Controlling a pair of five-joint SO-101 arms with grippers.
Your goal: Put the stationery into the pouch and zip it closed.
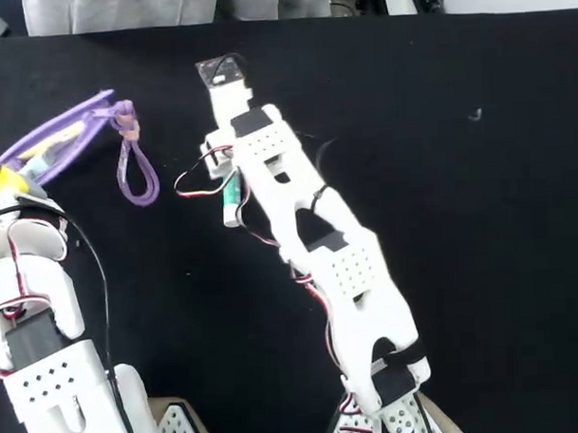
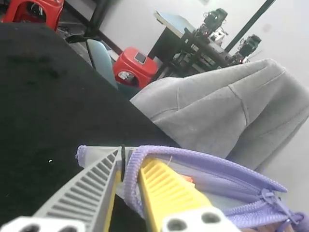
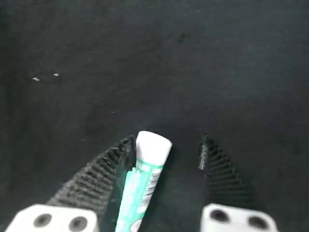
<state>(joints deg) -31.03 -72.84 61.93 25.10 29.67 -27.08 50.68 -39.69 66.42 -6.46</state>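
Left fingers (image 2: 164,186) clamped on pouch (image 2: 212,166) rim; right fingers (image 3: 96,174) apart, tube (image 3: 145,179) beside one; high view: purple strap loop (image 1: 128,137).

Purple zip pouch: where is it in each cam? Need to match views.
High view: purple fabric zip pouch at far left, mouth open, wrist loop trailing to its right.
Left wrist view: pouch right at the camera, rim clamped in the left pincer.
Right wrist view: aimed at a green-and-white tube between the open right pincer fingers.
Shared landmark: black table cloth.
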